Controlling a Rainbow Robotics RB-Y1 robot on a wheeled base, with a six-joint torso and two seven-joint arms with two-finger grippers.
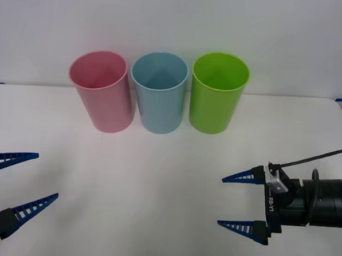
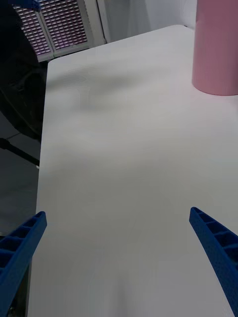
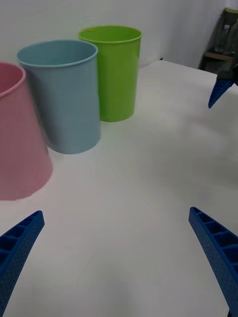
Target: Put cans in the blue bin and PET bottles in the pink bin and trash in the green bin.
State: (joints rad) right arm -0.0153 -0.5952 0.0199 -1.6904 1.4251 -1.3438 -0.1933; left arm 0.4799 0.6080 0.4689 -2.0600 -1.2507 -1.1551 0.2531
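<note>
Well, Nothing to Sort Here

So the pink bin (image 1: 101, 93), the blue bin (image 1: 159, 93) and the green bin (image 1: 218, 94) stand in a row at the back of the white table (image 1: 157, 179). I see no can on it. The left gripper (image 1: 20, 186) is moving and the right gripper (image 1: 239, 202) waits near the front, both spread wide, holding nothing. I guess sorting is finished or not begun.

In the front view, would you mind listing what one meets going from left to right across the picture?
Left gripper, open, near the table's front-left edge → pink bin → blue bin → green bin → right gripper, open, at the front right. The three bins stand in a row at the back.
</note>
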